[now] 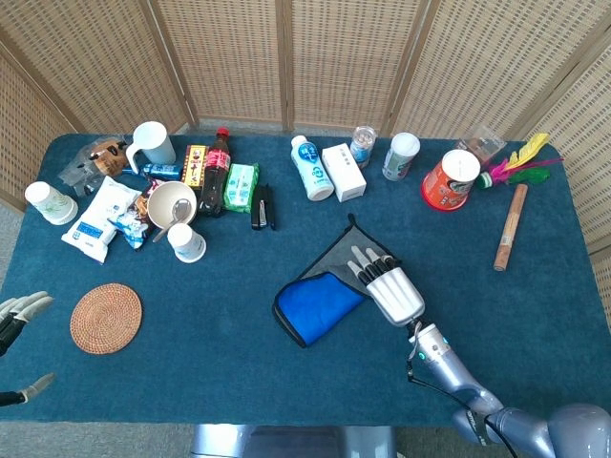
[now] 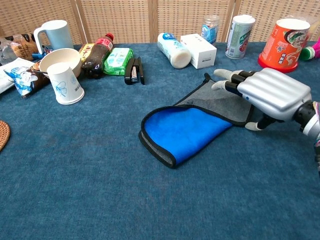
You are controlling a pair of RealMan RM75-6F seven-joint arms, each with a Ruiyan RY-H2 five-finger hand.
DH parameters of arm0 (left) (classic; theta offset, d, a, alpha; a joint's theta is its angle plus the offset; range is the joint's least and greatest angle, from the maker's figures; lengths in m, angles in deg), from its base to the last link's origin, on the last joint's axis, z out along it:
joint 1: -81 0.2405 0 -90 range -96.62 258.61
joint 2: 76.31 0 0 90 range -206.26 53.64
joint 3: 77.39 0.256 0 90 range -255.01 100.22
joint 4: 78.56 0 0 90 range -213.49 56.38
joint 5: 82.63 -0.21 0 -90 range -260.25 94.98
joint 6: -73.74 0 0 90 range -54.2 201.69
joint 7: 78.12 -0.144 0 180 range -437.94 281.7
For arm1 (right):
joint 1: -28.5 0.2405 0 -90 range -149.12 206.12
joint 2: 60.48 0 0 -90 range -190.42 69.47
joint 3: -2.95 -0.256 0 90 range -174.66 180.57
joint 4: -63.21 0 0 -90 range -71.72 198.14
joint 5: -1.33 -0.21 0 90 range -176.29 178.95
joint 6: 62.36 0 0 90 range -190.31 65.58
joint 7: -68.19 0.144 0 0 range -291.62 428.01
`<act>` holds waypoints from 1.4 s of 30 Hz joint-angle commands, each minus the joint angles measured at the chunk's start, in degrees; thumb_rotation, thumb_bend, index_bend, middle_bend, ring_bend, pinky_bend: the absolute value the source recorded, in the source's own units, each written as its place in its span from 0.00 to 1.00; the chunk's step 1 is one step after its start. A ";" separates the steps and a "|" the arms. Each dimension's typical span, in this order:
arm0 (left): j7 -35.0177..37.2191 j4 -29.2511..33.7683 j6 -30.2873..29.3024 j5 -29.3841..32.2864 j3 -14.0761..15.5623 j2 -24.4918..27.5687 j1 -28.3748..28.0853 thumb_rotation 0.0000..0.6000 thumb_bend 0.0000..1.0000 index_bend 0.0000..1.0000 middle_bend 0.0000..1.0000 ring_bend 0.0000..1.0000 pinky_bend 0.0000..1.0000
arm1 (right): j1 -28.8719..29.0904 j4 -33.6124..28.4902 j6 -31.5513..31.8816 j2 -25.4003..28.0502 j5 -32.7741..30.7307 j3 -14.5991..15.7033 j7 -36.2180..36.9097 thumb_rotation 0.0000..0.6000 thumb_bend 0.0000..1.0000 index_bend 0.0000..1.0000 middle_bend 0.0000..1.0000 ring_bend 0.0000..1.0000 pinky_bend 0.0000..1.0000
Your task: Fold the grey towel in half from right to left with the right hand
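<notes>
Across the blue tabletop, only the head view takes in the woven coaster and the left hand at the near left edge, fingers spread and holding nothing; the chest view gives the closer side look at the right hand. Near the tabletop's middle lies the grey towel, partly folded, its blue side turned up over the left portion, grey showing at the right under black edging. Right hand's fingers lie extended, apart, over the towel's right grey corner, gripping nothing.
</notes>
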 commanded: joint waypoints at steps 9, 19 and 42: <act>0.64 -0.33 -0.21 -0.05 0.02 0.09 -0.03 1.00 0.31 0.05 0.00 0.00 0.05 | -0.20 1.74 1.11 -1.99 0.29 -0.79 2.01 1.00 0.21 0.29 0.07 0.19 0.37; 0.46 -0.42 -0.30 -0.09 0.07 0.04 0.03 1.00 0.31 0.05 0.00 0.00 0.05 | -0.69 3.13 1.02 -3.05 -0.14 -1.01 3.70 1.00 0.28 0.46 0.09 0.21 0.38; 0.10 -0.29 -0.21 0.05 0.03 0.02 -0.05 1.00 0.31 0.05 0.00 0.00 0.05 | -0.61 4.00 0.50 -3.74 -0.10 -1.35 4.57 1.00 0.56 0.50 0.12 0.22 0.38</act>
